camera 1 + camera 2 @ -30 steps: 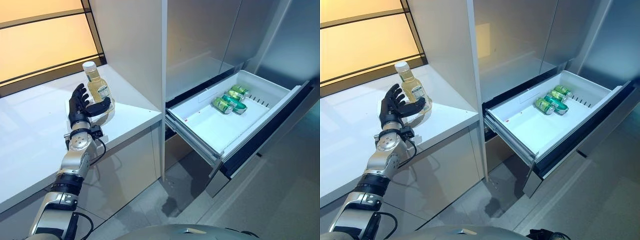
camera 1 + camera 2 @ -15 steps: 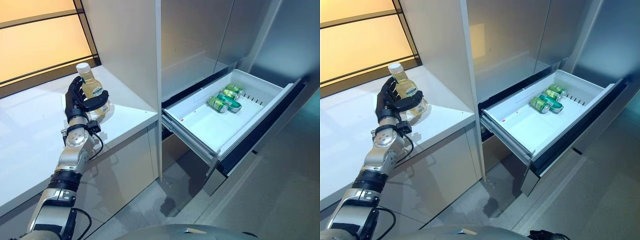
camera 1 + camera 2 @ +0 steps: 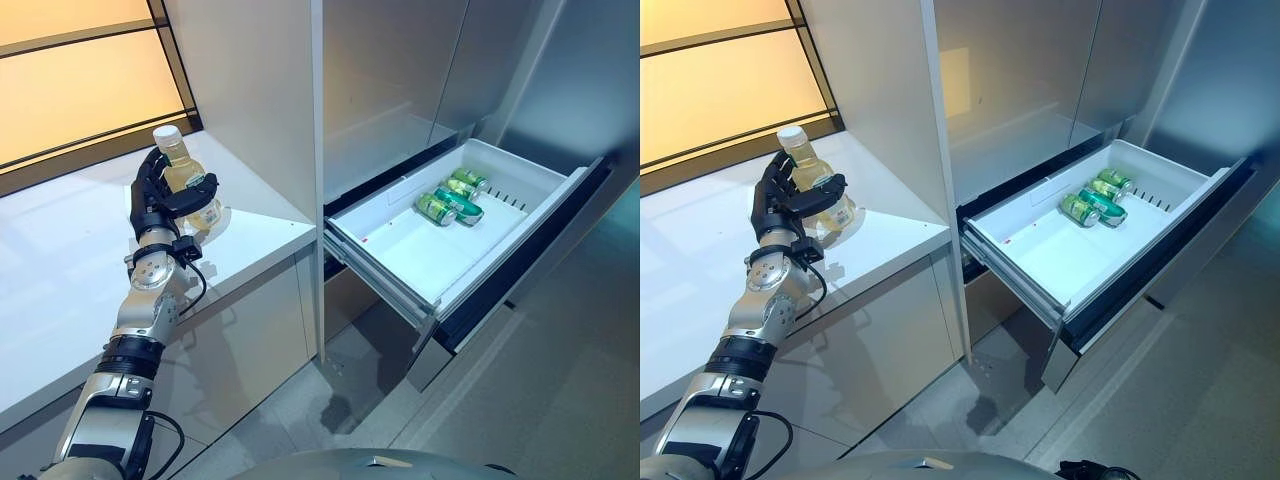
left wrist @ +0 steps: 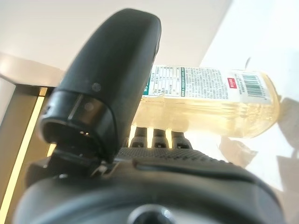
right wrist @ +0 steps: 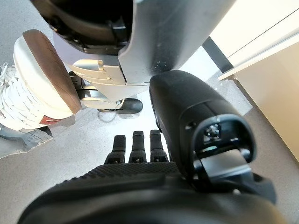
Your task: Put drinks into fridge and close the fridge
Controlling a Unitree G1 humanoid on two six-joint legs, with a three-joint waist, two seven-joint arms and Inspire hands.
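A clear bottle of pale yellow drink with a white cap and green label stands upright on the white counter. My left hand is open around it: the thumb crosses the bottle's front and the fingers curl behind. The fridge's white drawer is pulled out to the right, with four green cans lying at its far end. My right hand shows clearly only in its own wrist view, fingers relaxed above the floor and holding nothing.
A tall grey cabinet panel rises right beside the bottle, between the counter and the fridge. The open drawer juts out over the grey floor. A person's white and brown shoe stands near my right hand.
My left hand has moved up a little beside the bottle, its fingers and thumb still open. The camera has shifted slightly; the drawer and cans have not moved.
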